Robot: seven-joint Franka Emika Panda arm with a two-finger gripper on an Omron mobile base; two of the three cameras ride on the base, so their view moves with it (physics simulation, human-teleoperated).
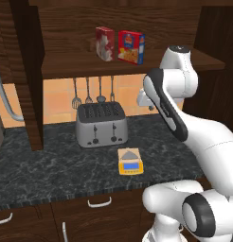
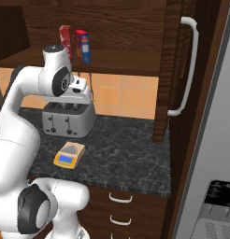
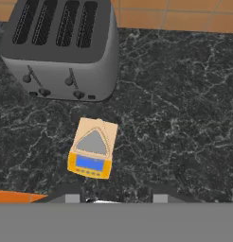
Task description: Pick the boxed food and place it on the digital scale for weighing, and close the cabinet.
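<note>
- The boxed food (image 1: 132,47) is a wide red carton with a blue side panel, a yellow food picture and a blue oval logo; it stands upright on the cabinet's open wooden shelf, above the toaster.
- A narrower red-and-white box (image 1: 105,43) stands just beside the boxed food on the same shelf, on the side away from the arm.
- The digital scale (image 1: 129,161) is a small flat yellow wedge with a grey top plate and a bluish display; it lies on the counter just in front of the toaster, apart from it, and its plate is bare.
- The toaster (image 1: 101,124) is a rounded silver block with four dark slots on top and small levers on its front.
- The cabinet (image 2: 175,65) is dark brown grained wood; its door with a long curved silver bar handle (image 2: 189,65) stands open beside the shelf.
- The gripper (image 2: 79,87) hangs above the counter near the toaster, below the shelf, looking down on the scale; whether its fingers are spread or pressed together, I cannot tell.
- The counter (image 1: 52,160) is dark marbled stone with pale veins.
- Metal utensils (image 1: 94,92) hang on the orange tiled wall behind the toaster.
- Drawers (image 2: 120,205) with curved silver handles sit under the counter.
</note>
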